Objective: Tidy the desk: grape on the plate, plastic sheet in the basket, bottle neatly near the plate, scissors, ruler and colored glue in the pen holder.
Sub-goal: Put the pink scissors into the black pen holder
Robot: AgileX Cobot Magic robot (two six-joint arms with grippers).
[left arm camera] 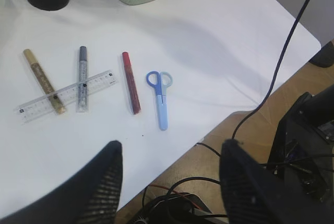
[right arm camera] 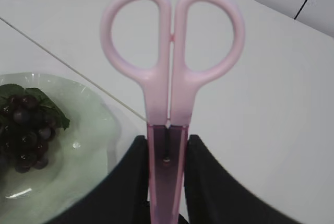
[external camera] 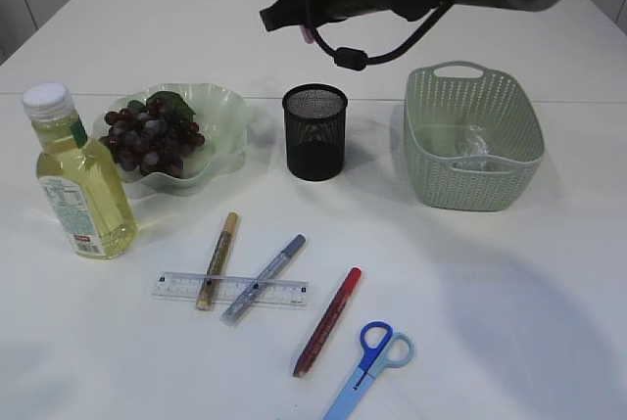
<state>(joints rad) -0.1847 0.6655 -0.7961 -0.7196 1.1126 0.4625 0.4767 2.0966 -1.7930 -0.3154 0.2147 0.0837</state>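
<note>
My right gripper is shut on pink scissors, handles pointing away, high over the table behind the black mesh pen holder; it also shows in the exterior view. My left gripper is open and empty above the table's front edge. Blue scissors, a clear ruler and gold, silver and red glue pens lie on the table in front. Grapes sit on the green plate. The bottle stands left of the plate. A plastic sheet lies in the green basket.
The gold and silver pens lie across the ruler. The blue scissors lie close to the front edge. Cables and equipment sit below the table edge. A black cable hangs from the right arm.
</note>
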